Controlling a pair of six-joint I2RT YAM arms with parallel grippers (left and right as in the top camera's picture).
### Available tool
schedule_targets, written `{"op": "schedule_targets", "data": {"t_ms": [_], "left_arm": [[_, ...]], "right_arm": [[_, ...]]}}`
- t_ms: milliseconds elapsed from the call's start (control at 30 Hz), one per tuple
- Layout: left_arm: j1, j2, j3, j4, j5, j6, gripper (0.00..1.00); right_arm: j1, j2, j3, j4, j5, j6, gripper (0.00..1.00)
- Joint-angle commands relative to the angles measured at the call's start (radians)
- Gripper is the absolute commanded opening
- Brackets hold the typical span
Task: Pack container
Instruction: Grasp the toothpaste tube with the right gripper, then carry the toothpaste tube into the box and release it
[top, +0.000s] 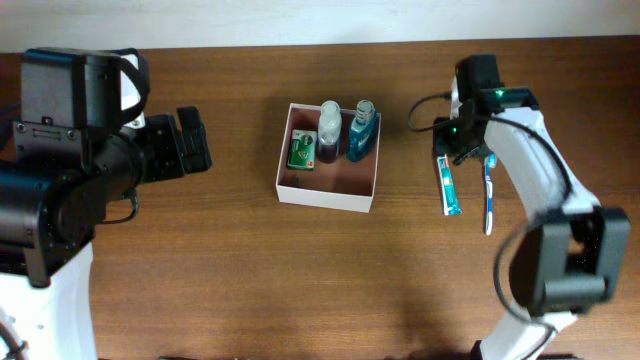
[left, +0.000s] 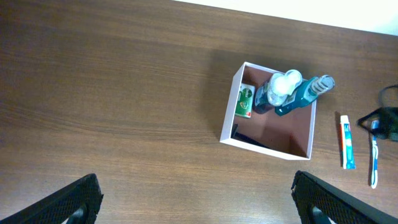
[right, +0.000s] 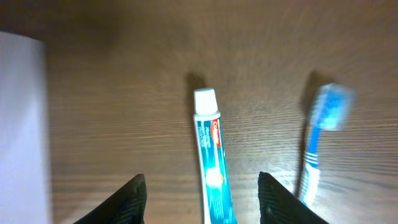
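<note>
The container (top: 327, 193) is a white square box with a reddish-brown inside, at the table's middle back; it also shows in the left wrist view (left: 266, 145). In it stand a clear bottle (top: 329, 130) and a blue bottle (top: 362, 130), beside a green packet (top: 302, 151). A blue toothpaste tube (top: 449, 185) and a blue toothbrush (top: 490, 195) lie on the table right of it. My right gripper (right: 202, 199) is open just above the tube (right: 210, 162), its fingers on either side; the toothbrush (right: 317, 149) lies to the right. My left gripper (left: 198, 199) is open and empty, well left of the container.
The white wall of the container (right: 22, 124) fills the left edge of the right wrist view. The right arm's white links (top: 540, 190) reach over the table's right side. The table's far edge runs along a pale wall (top: 330, 20).
</note>
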Motion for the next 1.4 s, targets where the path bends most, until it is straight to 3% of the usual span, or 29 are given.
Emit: {"op": "schedule_targets", "data": {"t_ms": [0, 133, 233, 300, 433, 633, 800, 967, 1000, 1233, 1367], "left_arm": [[0.004, -0.004, 0.007, 0.0, -0.014, 0.016, 0.99], [0.004, -0.004, 0.007, 0.0, -0.014, 0.016, 0.99], [0.004, -0.004, 0.007, 0.0, -0.014, 0.016, 0.99], [0.004, -0.004, 0.007, 0.0, -0.014, 0.016, 0.99], [0.004, -0.004, 0.007, 0.0, -0.014, 0.016, 0.99], [0.004, -0.004, 0.007, 0.0, -0.014, 0.016, 0.99], [0.004, -0.004, 0.007, 0.0, -0.014, 0.016, 0.99], [0.004, -0.004, 0.007, 0.0, -0.014, 0.016, 0.99], [0.004, -0.004, 0.007, 0.0, -0.014, 0.016, 0.99], [0.004, -0.004, 0.007, 0.0, -0.014, 0.016, 0.99], [0.004, -0.004, 0.007, 0.0, -0.014, 0.016, 0.99]], "right_arm": [[-0.022, 0.095, -0.011, -0.001, -0.069, -0.02, 0.54], [-0.031, 0.175, -0.011, -0.001, -0.069, -0.02, 0.54], [-0.031, 0.212, -0.011, -0.002, -0.07, -0.019, 0.38], [-0.031, 0.212, -0.012, -0.005, -0.071, -0.019, 0.2], [-0.031, 0.198, -0.011, -0.011, -0.07, -0.019, 0.04], [-0.017, 0.059, -0.01, -0.032, -0.085, -0.017, 0.04], [0.05, -0.175, -0.009, -0.056, -0.198, -0.036, 0.04], [0.214, -0.37, -0.009, -0.042, -0.304, -0.272, 0.04], [0.305, -0.39, -0.009, -0.03, -0.304, -0.412, 0.04], [0.457, -0.273, -0.01, 0.084, -0.274, -0.763, 0.04], [0.467, -0.178, -0.01, 0.175, -0.262, -0.806, 0.04]]}}
